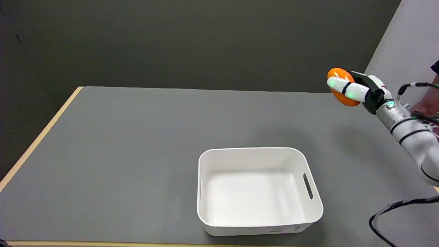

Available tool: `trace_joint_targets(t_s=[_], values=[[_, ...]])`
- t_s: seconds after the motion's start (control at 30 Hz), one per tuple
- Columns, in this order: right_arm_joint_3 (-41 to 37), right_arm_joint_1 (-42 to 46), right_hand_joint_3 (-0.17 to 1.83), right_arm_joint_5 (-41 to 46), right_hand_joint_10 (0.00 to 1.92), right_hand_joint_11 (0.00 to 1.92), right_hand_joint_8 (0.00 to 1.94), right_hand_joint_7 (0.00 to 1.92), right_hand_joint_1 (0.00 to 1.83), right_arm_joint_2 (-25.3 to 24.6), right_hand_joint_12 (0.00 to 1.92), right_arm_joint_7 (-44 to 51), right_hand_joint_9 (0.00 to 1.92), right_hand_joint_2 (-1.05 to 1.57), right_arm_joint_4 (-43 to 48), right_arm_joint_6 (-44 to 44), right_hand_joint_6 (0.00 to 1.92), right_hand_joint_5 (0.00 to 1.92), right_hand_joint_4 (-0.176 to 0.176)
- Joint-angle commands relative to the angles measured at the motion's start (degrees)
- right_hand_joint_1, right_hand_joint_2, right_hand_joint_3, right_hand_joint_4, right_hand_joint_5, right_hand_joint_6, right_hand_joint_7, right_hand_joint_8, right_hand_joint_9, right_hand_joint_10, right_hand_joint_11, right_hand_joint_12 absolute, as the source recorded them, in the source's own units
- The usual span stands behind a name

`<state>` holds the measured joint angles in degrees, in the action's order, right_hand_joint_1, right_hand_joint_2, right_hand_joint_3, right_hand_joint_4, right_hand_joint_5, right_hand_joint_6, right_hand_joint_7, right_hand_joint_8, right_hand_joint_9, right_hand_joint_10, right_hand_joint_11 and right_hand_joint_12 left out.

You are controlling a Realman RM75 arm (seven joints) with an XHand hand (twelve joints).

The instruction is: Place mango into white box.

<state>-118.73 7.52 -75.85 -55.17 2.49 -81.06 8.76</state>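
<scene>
While the right hand [353,90] grips the mango [339,87], it hangs in the air at the upper right, over the far right part of the counter [137,144]. White fingers [343,87] wrap across the front of the fruit; a dark part of the hand sits behind it. Mango is orange, rounded, and only partly visible behind the fingers. It is clear of the counter surface, not touching it. A green light glows on the wrist just behind the hand, another small green glow on one finger. The white right arm [411,133] runs from the hand down toward the lower right edge, with black bands around it.

White box [319,206]: rectangular, rounded corners, open top, sits on the counter in the lower middle, near the front edge. Slot handle visible in its right wall, another slot faint on the left wall. Nothing inside it. Small label on the front lower wall, text too small to read. Mango is well apart from the box, up and to the right of it.

Counter is grey with a light wood edge along the left side and front. Black cable [384,212] loops at lower right on the counter. Part of a person [428,103] shows at the far right edge behind the arm. Dark wall behind, lighter wall at upper right.
</scene>
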Motion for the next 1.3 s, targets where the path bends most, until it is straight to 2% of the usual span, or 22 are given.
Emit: trace_joint_targets(t_s=[0.03, 0.27, 0.43, 0.73, 0.93, 1.3], values=[[-19.12, 7.62, 0.6, 41.81, 1.92, 0.86, 1.54, 0.77, 1.2, -19.44, 1.92, 13.69, 1.01, 0.97, -1.8, 53.15, 1.5, 0.72, -0.176], [-10.45, 9.98, 0.49, 42.21, 1.92, 0.61, 1.56, 0.73, 1.18, -21.61, 1.92, 13.77, 0.97, 1.04, -2.82, 59.86, 1.51, 0.67, -0.176], [-6.32, 12.21, 0.44, 42.19, 1.92, 0.48, 1.58, 0.71, 1.18, -23.35, 1.92, 17.8, 0.94, 1.08, -2.97, 60.94, 1.54, 0.65, -0.176], [-2.74, 16.08, 0.42, 42.64, 1.92, 0.41, 1.6, 0.68, 1.17, -26.59, 1.92, 23.06, 0.93, 1.1, -10.63, 60.24, 1.56, 0.62, -0.176], [-2.75, 17.41, 0.43, 32.73, 1.92, 0.47, 1.59, 0.7, 1.17, -25.41, 1.92, 21.46, 0.93, 1.09, -25.06, 54.15, 1.55, 0.64, -0.176], [-0.44, 14.72, 0.48, 22.1, 1.92, 0.63, 1.58, 0.71, 1.18, -22.66, 1.92, 21.14, 0.94, 1.06, -28.45, 43.33, 1.53, 0.66, -0.176]])
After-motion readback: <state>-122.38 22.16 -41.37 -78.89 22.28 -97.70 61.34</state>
